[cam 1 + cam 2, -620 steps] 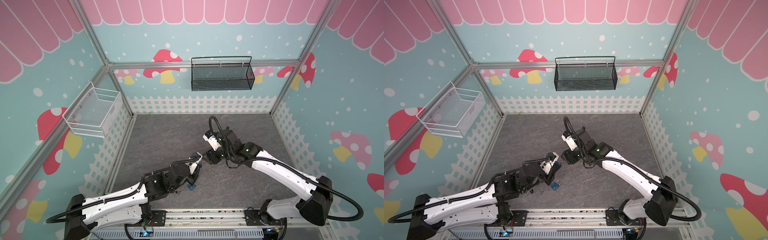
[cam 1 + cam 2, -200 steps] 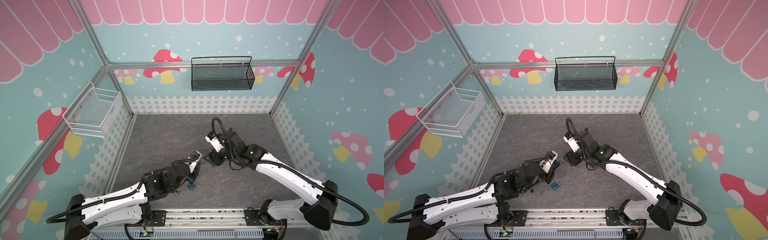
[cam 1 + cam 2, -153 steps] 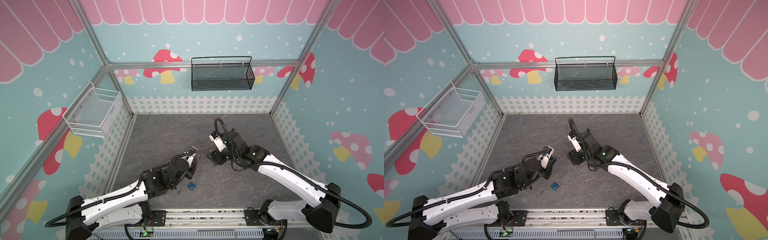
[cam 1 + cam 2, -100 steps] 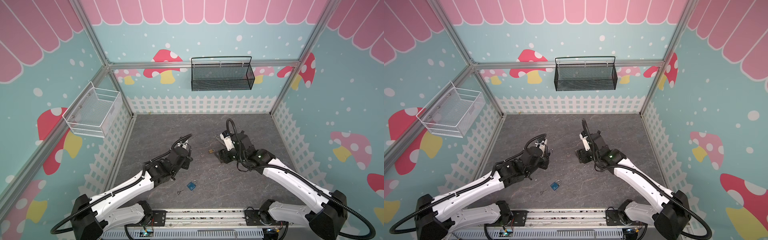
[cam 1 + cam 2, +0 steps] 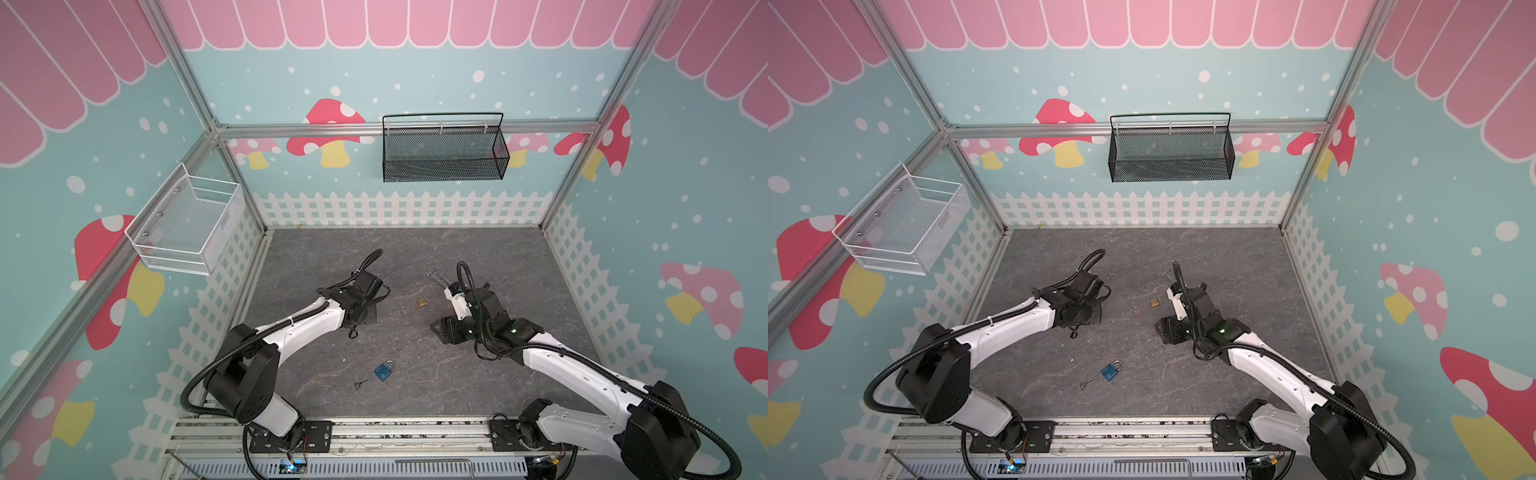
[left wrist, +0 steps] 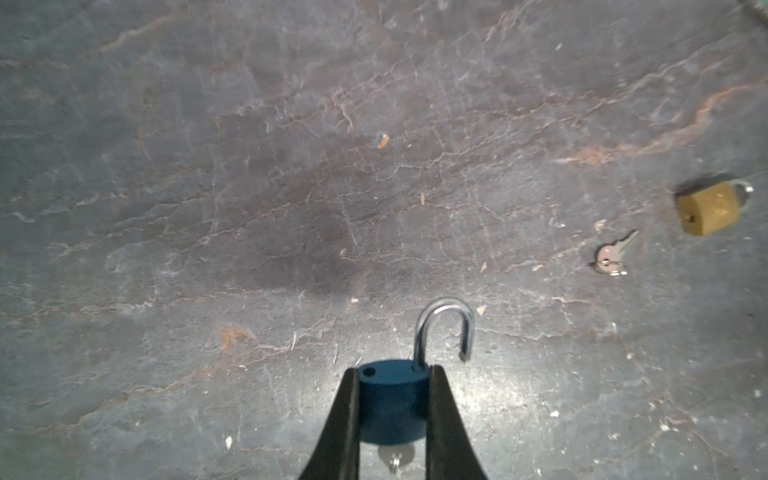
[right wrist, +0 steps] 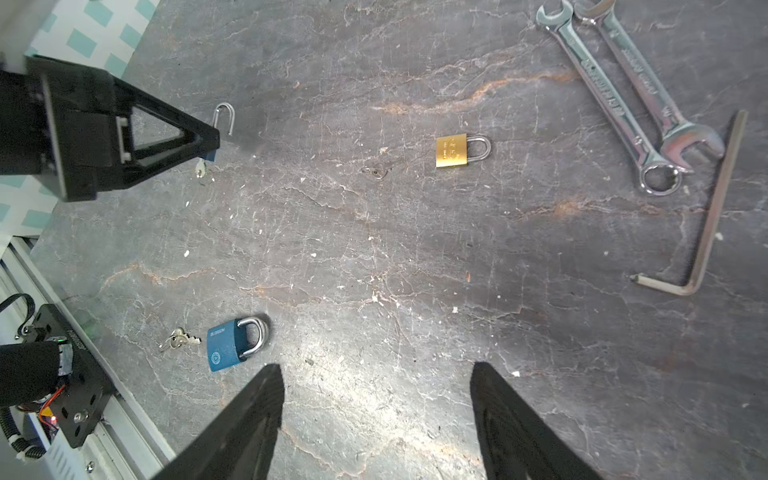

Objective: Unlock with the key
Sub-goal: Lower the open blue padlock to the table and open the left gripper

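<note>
Gripping a blue padlock (image 6: pixel 390 399) by its body, the left claw (image 6: pixel 392 370) is closed narrow on it, left of the floor's middle. Its wrist view shows the shackle (image 6: pixel 444 328) swung open and a key (image 6: pixel 395 457) in the lock's bottom; in both top views the arm hides all this. The right claw (image 7: pixel 376 368) stands wide and empty. Its wrist view adds a second blue padlock (image 7: pixel 226 345), shut, beside loose keys (image 7: pixel 178 338), a brass padlock (image 7: pixel 451 151), two wrenches (image 7: pixel 611 95) and a hex key (image 7: pixel 706 216).
</note>
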`<state>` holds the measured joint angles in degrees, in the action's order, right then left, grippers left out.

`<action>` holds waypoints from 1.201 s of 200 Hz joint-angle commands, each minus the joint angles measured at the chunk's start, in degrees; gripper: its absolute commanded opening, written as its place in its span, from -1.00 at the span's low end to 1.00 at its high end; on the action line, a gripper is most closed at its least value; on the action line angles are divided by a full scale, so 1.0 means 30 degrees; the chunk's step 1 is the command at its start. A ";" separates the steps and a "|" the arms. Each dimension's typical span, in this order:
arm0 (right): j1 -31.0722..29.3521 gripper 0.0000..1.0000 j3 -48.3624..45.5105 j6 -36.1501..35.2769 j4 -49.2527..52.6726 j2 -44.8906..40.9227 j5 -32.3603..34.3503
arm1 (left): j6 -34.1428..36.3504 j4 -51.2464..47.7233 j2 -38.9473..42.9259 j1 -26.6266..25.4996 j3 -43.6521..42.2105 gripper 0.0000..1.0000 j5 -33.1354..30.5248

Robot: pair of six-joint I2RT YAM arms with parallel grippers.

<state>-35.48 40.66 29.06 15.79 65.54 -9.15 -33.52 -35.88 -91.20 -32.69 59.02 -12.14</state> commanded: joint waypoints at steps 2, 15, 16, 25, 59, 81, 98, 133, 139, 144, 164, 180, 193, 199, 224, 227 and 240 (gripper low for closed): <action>0.0163 0.48 -0.0078 0.0333 -0.0972 -0.0137 -0.0387 | -0.0912 -0.0721 -0.1207 0.0424 0.0729 -1.00 0.0738; 0.0197 0.48 -0.0078 0.0315 -0.1020 -0.0053 -0.0386 | -0.0896 -0.0599 -0.1778 0.0704 0.0829 -1.00 0.0973; 0.0197 0.48 -0.0078 0.0315 -0.1020 -0.0053 -0.0386 | -0.0897 -0.0589 -0.1803 0.0732 0.0846 -1.00 0.0987; 0.0226 0.48 -0.0078 0.0348 -0.1051 0.0031 -0.0365 | -0.0918 -0.0477 -0.2091 0.0945 0.0855 -1.00 0.1218; 0.0248 0.48 -0.0020 0.0329 -0.1206 0.0400 -0.0531 | -0.1015 -0.0173 -0.2612 0.1452 0.0678 -1.00 0.1531; 0.0242 0.47 0.0009 0.0328 -0.1287 0.0679 -0.0738 | -0.0986 -0.0140 -0.2951 0.1689 0.0631 -1.00 0.1719; 0.0232 0.47 0.0010 0.0357 -0.1309 0.0828 -0.0762 | -0.1037 -0.0108 -0.3114 0.1770 0.0544 -1.00 0.1835; 0.0241 0.48 0.0097 0.0359 -0.1320 0.0888 -0.0828 | -0.1258 -0.0052 -0.3116 0.1784 0.0192 -1.00 0.1764; 0.0248 0.47 0.0097 0.0359 -0.1304 0.0861 -0.0824 | -0.1286 -0.0058 -0.3092 0.1785 0.0145 -1.00 0.1810; 0.0244 0.47 0.0105 0.0352 -0.1294 0.0848 -0.0837 | -0.1304 -0.0026 -0.3087 0.1784 0.0108 -0.98 0.1838; 0.0245 0.48 0.0112 0.0333 -0.1282 0.0768 -0.0742 | -0.1315 0.0011 -0.2959 0.1799 -0.0069 -0.68 0.1929; 0.0252 0.48 0.0245 0.0256 -0.1177 0.0749 -0.0705 | -0.1320 0.0006 -0.2827 0.1813 -0.0192 -0.52 0.1934; 0.0276 0.47 0.0302 0.0238 -0.1118 0.0742 -0.0679 | -0.1440 0.0038 -0.2657 0.1828 -0.0337 -0.40 0.1876; 0.0279 0.47 0.0357 0.0208 -0.1086 0.0742 -0.0650 | -0.1450 0.0063 -0.2595 0.1814 -0.0382 -0.34 0.1939; 0.0283 0.47 0.0815 0.0020 -0.0809 0.0876 -0.0621 | -0.1587 0.0101 -0.2007 0.1828 -0.0554 -0.14 0.2285; 0.0270 0.47 0.0876 -0.0002 -0.0745 0.0909 -0.0592 | -0.1628 0.0091 -0.1916 0.1823 -0.0593 -0.12 0.2304; 0.0276 0.47 0.1258 -0.0158 -0.0482 0.1076 -0.0395 | -0.1953 0.0095 -0.1329 0.1835 -0.0853 0.02 0.2323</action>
<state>-34.85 41.36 29.61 13.04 67.88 -11.16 -37.32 -35.68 -98.98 -27.59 57.89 -5.78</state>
